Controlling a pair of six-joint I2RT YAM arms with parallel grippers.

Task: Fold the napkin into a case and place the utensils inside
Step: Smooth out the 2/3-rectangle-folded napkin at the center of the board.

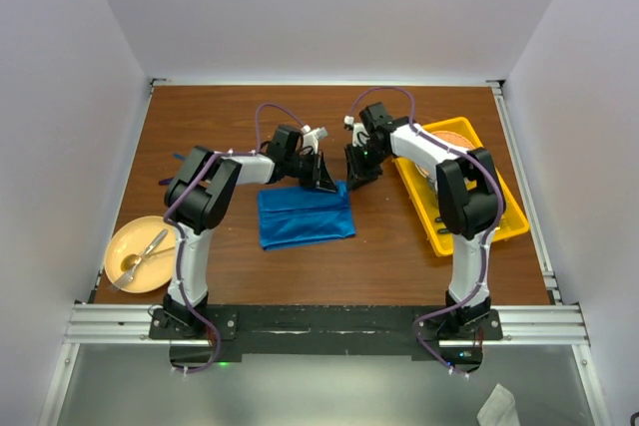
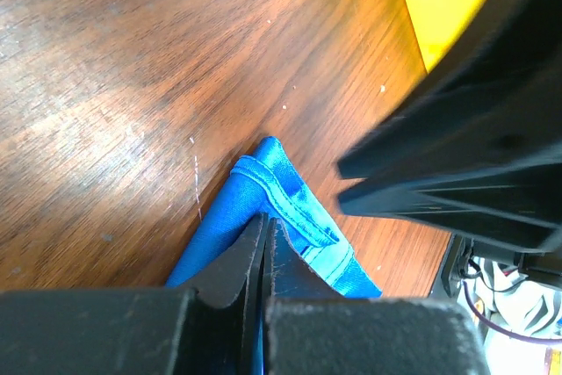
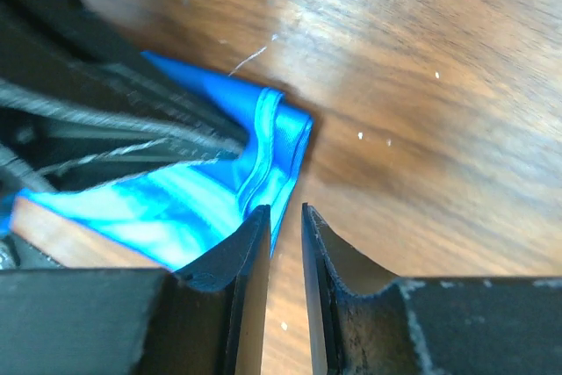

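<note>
The bright blue napkin (image 1: 305, 216) lies folded into a flat oblong on the wooden table, between the two arms. My left gripper (image 1: 326, 183) is down at its far right corner. In the left wrist view its jaws (image 2: 266, 217) are pressed together with blue cloth showing in the slit, and the napkin's hemmed corner (image 2: 283, 175) pokes out past the tips. My right gripper (image 1: 357, 177) stands just right of that corner. Its jaws (image 3: 285, 208) are a narrow gap apart with only bare wood between them, and the napkin's edge (image 3: 272, 151) lies beside one finger. The utensils are on the plate at the near left.
A yellow tray (image 1: 511, 214) sits at the right under the right arm, with a pinkish dish at its far end. A yellow plate (image 1: 118, 246) at the near left holds a gold spoon (image 1: 148, 248) and fork. The two grippers stand very close together.
</note>
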